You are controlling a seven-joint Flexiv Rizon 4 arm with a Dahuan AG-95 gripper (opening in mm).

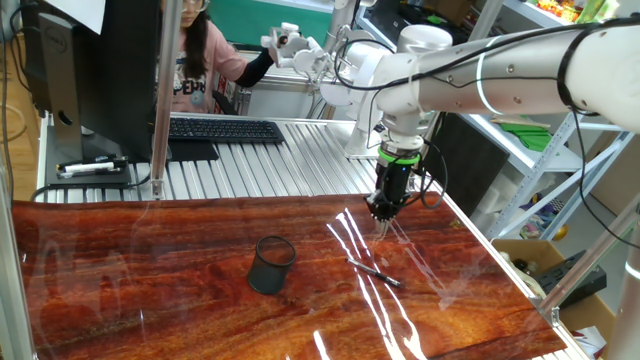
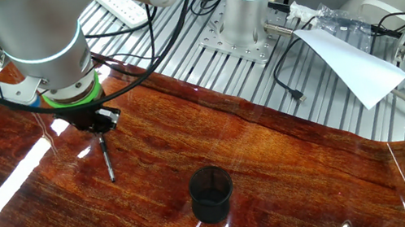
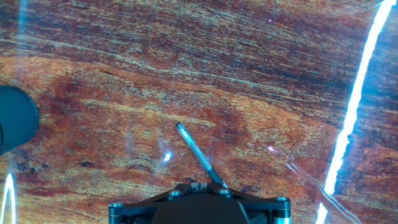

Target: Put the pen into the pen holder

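Okay, gripper points almost straight down over the wood-grain table, jaws pressed together with nothing seen between them, tips well above the surface and not touching it in one fixed view. In the other fixed view the gripper hangs under the green-ringed wrist; whether its tips touch anything can't be told there. The pen lies flat on the table well below and in front of the tips, loose, not pinched. In the other fixed view the pen runs from right under the gripper outward toward the camera. In the hand view the pen lies diagonally, its far end up-left and its near end hidden behind the dark gripper body at the bottom edge. The pen holder stands upright on the table, well apart from the pen, mouth open upward, with nothing visible inside it in the other fixed view. The hand view catches only a dark slice of it at the left edge. Bright glare streaks cross the table near the pen. The white arm reaches in from the right. Beyond the table a black keyboard sits on a ribbed metal surface with a person in pink behind it. A white sheet of paper lies near the arm's base.
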